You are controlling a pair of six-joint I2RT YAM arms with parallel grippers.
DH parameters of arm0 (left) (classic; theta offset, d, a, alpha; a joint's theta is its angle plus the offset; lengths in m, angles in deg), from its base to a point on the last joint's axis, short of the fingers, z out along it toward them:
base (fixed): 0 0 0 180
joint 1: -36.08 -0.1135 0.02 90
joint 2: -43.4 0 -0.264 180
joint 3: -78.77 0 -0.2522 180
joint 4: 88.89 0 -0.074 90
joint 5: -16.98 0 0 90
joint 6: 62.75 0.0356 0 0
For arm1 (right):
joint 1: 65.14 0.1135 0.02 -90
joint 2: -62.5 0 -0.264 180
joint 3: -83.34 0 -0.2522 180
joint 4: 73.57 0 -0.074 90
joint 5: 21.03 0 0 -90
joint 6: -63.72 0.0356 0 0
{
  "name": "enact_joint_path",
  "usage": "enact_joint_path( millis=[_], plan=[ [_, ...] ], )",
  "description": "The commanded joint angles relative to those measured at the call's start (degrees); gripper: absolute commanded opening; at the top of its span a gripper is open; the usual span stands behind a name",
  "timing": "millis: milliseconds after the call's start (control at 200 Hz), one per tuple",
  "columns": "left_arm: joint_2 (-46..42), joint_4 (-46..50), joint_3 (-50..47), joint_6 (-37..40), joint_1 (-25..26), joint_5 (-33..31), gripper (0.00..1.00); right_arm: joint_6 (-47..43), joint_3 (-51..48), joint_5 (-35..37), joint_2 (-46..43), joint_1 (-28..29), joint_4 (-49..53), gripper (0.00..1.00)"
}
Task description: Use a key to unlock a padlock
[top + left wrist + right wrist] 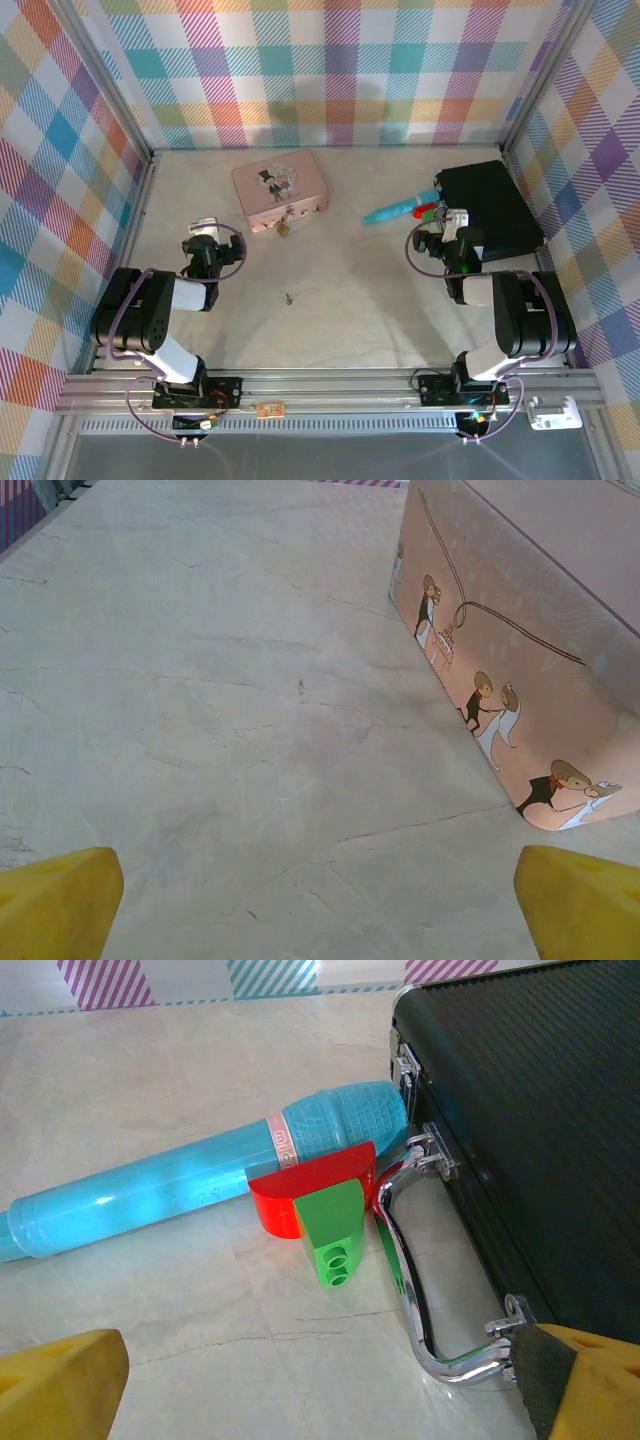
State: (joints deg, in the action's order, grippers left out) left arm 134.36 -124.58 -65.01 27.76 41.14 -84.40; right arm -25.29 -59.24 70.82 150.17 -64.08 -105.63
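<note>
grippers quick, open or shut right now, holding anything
left gripper: open, holding nothing
right gripper: open, holding nothing

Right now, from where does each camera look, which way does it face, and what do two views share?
Top external: above and behind the bases, looking down on the table; both arms show, left gripper and right gripper open.
Left wrist: on the left arm, facing the pink tin low over the table; its yellow fingertips show.
Right wrist: on the right arm, facing the turquoise tool and black case; its yellow fingertips show.
Shared: the pink tin, top and left wrist views.
</note>
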Motion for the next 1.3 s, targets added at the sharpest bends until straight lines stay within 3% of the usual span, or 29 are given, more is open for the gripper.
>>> enact_joint_path(
  millis=[0,855,1080,1295],
  plan=[
    [-0.43,-0.29,0.95,0.37,-0.12,0.46,1.00,-0.03,-0.02,-0.79,0.21,-0.36,-1.42,0.99],
    [-1.12,-0.13,0.73,0.45,-0.49,1.40,1.00,-0.49,0.77,-1.42,-0.73,-0.31,0.56,0.99],
    [-13.94,16.72,4.83,0.04,0.30,-1.49,1.00,-1.05,5.45,2.68,-11.19,2.39,17.56,0.99],
    [-23.44,51.81,20.27,-12.34,0.67,-6.99,1.00,6.76,16.17,-1.52,-18.63,9.73,43.01,1.00]
  ],
)
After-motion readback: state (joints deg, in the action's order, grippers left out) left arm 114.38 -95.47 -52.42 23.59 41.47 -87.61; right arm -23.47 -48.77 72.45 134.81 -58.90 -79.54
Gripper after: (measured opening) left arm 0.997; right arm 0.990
